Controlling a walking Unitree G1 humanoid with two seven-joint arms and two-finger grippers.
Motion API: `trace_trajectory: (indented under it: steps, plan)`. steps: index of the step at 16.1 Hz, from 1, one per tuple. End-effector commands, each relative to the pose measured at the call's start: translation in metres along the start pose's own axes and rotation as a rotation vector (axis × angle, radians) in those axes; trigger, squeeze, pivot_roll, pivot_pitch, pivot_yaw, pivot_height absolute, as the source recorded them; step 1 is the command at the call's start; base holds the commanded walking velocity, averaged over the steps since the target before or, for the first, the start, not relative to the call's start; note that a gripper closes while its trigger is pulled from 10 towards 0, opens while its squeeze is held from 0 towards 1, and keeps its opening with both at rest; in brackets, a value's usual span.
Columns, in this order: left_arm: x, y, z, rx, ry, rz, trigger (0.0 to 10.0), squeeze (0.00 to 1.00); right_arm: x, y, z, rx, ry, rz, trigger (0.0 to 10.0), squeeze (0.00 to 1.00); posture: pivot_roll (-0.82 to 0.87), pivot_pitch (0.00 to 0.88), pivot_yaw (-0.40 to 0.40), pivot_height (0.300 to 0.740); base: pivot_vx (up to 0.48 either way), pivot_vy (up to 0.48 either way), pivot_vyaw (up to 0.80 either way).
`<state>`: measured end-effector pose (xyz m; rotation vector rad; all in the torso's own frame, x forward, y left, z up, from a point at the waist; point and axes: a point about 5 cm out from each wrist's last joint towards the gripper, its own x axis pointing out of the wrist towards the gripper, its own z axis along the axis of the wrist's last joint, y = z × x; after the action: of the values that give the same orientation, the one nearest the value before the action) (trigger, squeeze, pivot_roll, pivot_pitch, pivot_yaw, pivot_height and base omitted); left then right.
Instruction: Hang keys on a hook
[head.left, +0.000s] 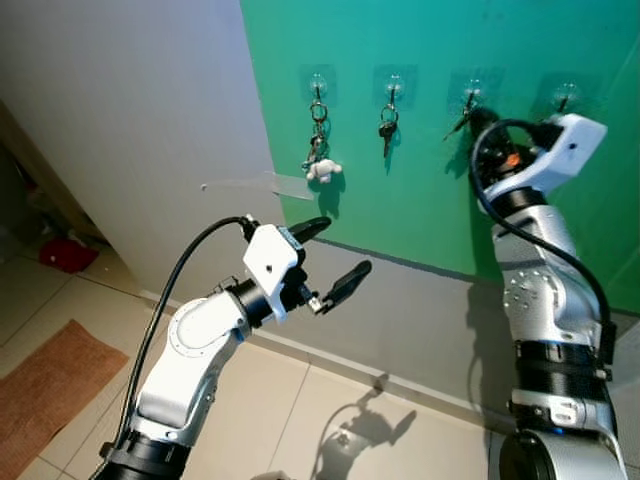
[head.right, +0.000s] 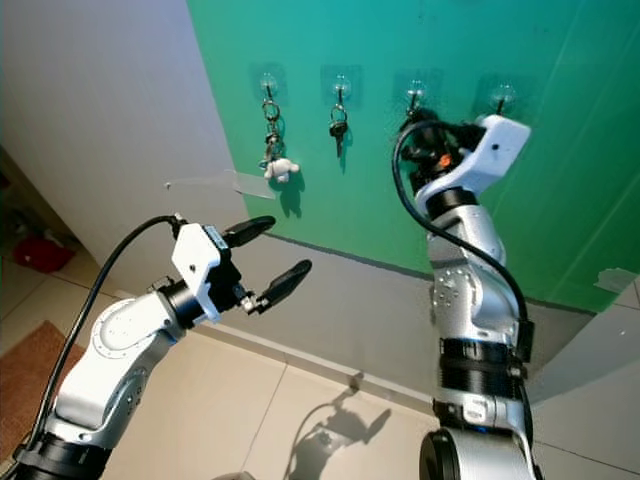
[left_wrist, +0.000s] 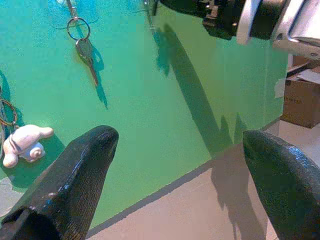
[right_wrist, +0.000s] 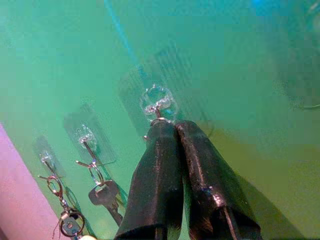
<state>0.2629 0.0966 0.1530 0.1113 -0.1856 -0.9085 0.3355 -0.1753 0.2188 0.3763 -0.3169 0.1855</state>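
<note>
Four clear stick-on hooks sit in a row on the green wall. The first holds a key ring with a white plush toy. A single key hangs from the second. My right gripper is raised to the third hook, its fingers pressed shut on the keys, whose ring touches the hook's prong. The fourth hook is bare. Lower down and short of the wall, my left gripper stands open with nothing between its fingers.
A grey band runs along the wall's foot above the tiled floor. A strip of tape is stuck on the white wall at left. A brown rug and a red item lie lower left. A cardboard box stands by the wall.
</note>
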Motion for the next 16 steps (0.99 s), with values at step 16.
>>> trace_trajectory:
  steps: [16]
  plan:
    - [-0.001, 0.004, 0.002, 0.017, 0.010, -0.004, 10.0, 0.00, 0.012, 0.018, 0.007, -0.162, 0.120, 0.006, 10.0, 0.00, -0.01, 0.000, 0.081, 0.740, 0.000, 0.000, 0.00]
